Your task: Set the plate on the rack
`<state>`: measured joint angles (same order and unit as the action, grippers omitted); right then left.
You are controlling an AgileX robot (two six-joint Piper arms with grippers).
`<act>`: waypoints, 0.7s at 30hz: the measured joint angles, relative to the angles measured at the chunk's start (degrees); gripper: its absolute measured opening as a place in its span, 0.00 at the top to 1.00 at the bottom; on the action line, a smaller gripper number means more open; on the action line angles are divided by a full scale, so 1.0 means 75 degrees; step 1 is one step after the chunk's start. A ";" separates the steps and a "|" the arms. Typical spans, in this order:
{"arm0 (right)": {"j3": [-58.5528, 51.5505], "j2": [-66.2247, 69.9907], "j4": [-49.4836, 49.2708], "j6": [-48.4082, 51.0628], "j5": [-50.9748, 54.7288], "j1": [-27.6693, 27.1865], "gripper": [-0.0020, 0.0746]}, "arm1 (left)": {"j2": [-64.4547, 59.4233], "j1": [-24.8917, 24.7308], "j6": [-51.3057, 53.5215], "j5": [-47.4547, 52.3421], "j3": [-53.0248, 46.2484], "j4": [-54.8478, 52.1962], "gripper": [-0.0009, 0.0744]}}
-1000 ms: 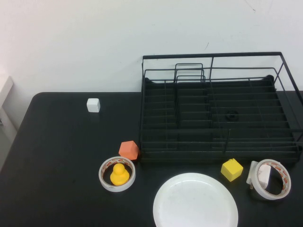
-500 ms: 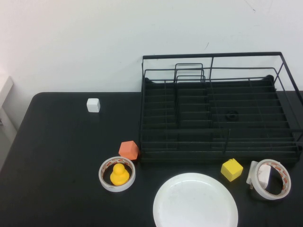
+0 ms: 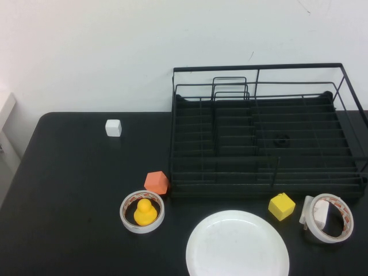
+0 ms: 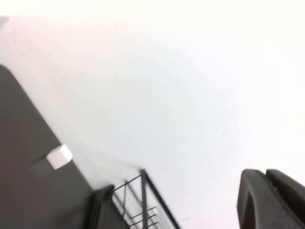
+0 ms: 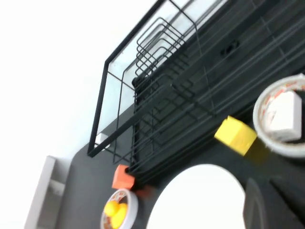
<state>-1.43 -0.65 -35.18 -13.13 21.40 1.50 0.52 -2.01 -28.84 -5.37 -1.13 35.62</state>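
Observation:
The white plate lies flat on the black table at the front, just in front of the black wire rack. The rack stands empty at the back right. Neither gripper shows in the high view. In the right wrist view a dark part of my right gripper shows beside the plate, above the table and holding nothing, with the rack beyond. In the left wrist view a dark part of my left gripper shows against the white wall, with a corner of the rack in sight.
A tape ring with a yellow duck inside lies left of the plate. An orange block sits at the rack's front left corner. A yellow cube and a tape ring holding a white block lie to the right. A white cube sits at the back left.

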 joint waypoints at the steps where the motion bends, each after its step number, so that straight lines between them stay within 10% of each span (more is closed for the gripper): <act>1: 0.0000 0.0000 0.0000 0.0190 -0.0071 0.0000 0.98 | 0.0000 0.0000 0.0000 -0.0074 0.0000 0.0073 0.99; 11: -0.0013 0.0000 -0.0057 0.0869 -0.0268 0.0000 0.98 | 0.0000 0.0000 -0.0680 -0.0151 0.0050 0.0067 0.99; 21: -0.0013 0.0000 -0.0104 0.1795 -0.0198 0.0000 0.98 | -0.2007 0.0011 0.1882 0.4625 0.3094 -0.3118 0.99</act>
<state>-1.53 -0.65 -35.96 0.33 19.91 1.50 -14.53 -1.93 -14.73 29.31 22.07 12.24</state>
